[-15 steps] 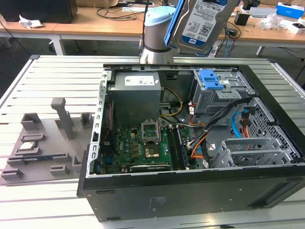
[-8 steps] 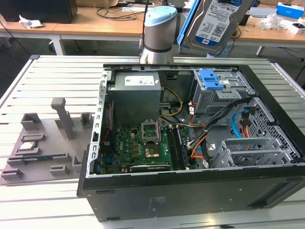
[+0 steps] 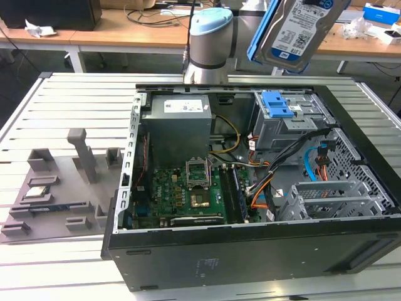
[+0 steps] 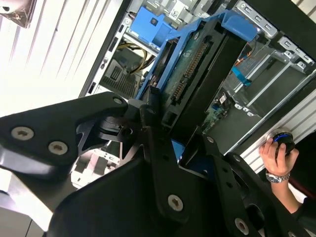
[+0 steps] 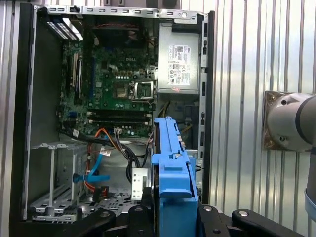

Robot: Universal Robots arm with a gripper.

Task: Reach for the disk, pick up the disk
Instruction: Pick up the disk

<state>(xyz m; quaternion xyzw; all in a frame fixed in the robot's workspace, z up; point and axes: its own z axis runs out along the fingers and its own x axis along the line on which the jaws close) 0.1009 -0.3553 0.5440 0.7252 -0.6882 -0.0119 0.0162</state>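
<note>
Holds the disk aloft above the case, over its end by the blue-topped cage. Clenches the gripper fingers on the blue bracket's edges. Stands steeply, long axis upward and leaning to the exterior view's right, white-and-blue barcode label facing that camera. Shows edge-on in the first wrist view.

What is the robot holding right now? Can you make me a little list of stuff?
held thing: disk, silver with a blue bracket
end effector: shut on the disk
where the disk is: up in the air over the open computer case
inside the case: blue-topped drive cage, green motherboard
task: disk picked up
</note>
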